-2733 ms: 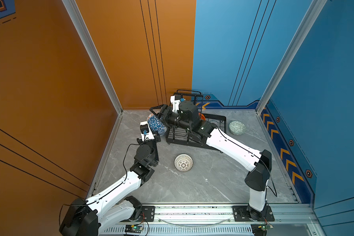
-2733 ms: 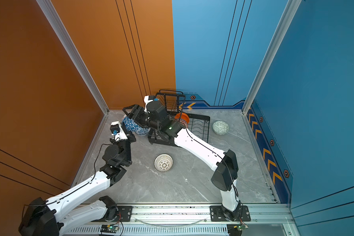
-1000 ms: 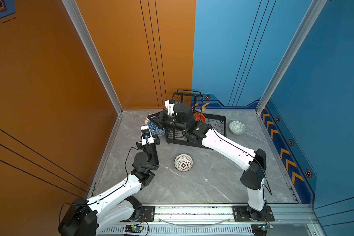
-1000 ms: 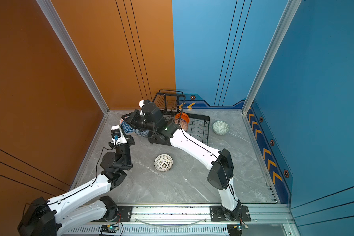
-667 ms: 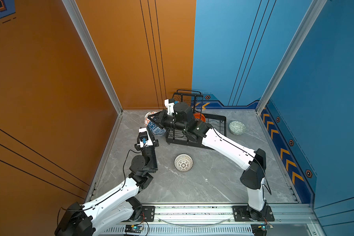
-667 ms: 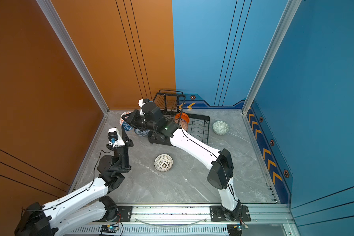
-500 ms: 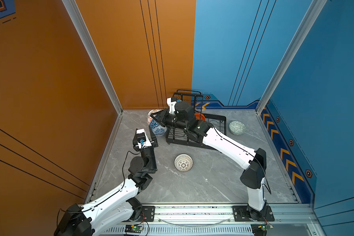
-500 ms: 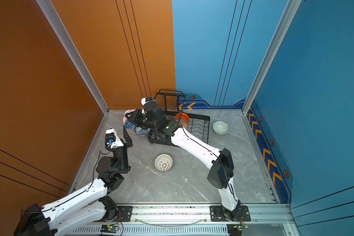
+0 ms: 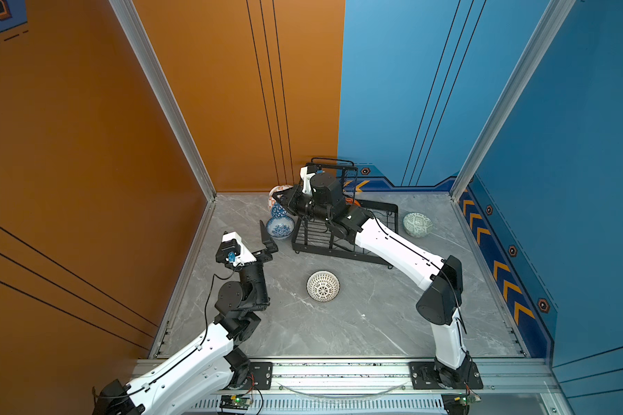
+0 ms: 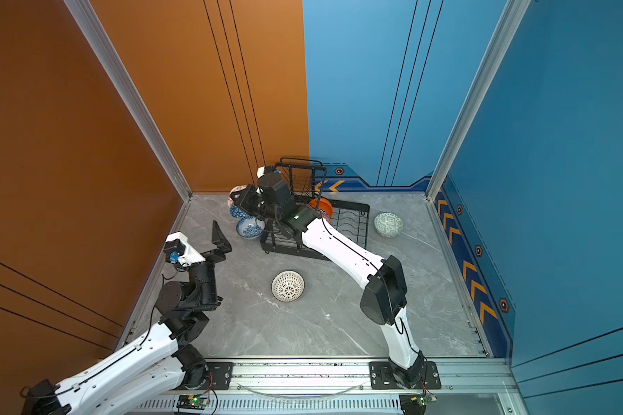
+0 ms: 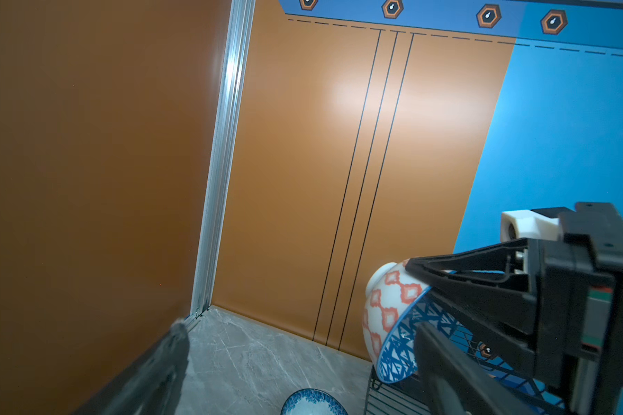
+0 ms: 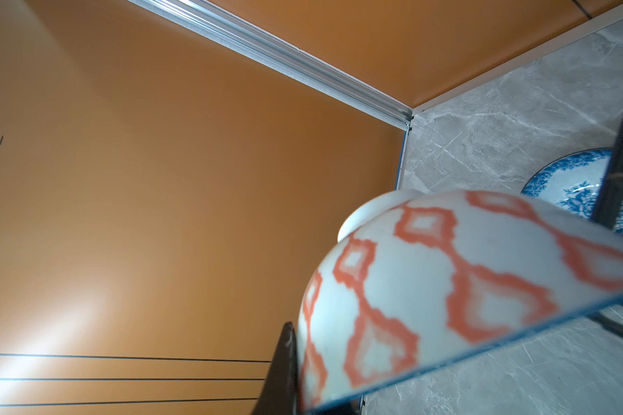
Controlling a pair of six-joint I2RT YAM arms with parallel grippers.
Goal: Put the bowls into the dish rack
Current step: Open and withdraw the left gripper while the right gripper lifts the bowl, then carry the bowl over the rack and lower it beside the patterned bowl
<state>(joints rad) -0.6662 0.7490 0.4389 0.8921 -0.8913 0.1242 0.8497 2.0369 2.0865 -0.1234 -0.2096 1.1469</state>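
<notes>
Floor: grey marbled floor [image 9: 356, 323], boxed in by an orange wall [image 9: 213, 90] and a blue wall [image 9: 392, 90].
Carrying arm: the right gripper [image 9: 279, 199] reaches past the rack's end toward the far corner. It is clamped tight on the rim of the orange-and-white bowl [image 11: 385, 305], with one finger [image 12: 279, 366] flat against the bowl's outside.
Held bowl: it lies on its side, seemingly clear of the floor, with its base toward the corner and its mouth back toward the wrist. The blue triangle pattern at that mouth is the bowl's own inside.
Rack: the dish rack [image 9: 342, 240] lies behind the fingertips, under the right wrist and forearm. By my reading the bowl must be drawn back and turned toward the slots, not pushed onward.
Free arm: the left gripper [image 9: 268, 240] has its jaws spread wide, holding nothing and touching nothing.
Floor bowl: the floral bowl [image 9: 280, 227] stands upright just past the left fingertips and just beside the rack's end, below the right gripper. The left arm is the nearer one for it.
Rest: the plain orange bowl [image 10: 321, 205] is already in the rack, behind the right wrist. The white dotted bowl [image 9: 323, 286] sits on open floor between the arms. The green bowl [image 9: 417, 224] lies beyond the rack's other end, well apart from both grippers.
</notes>
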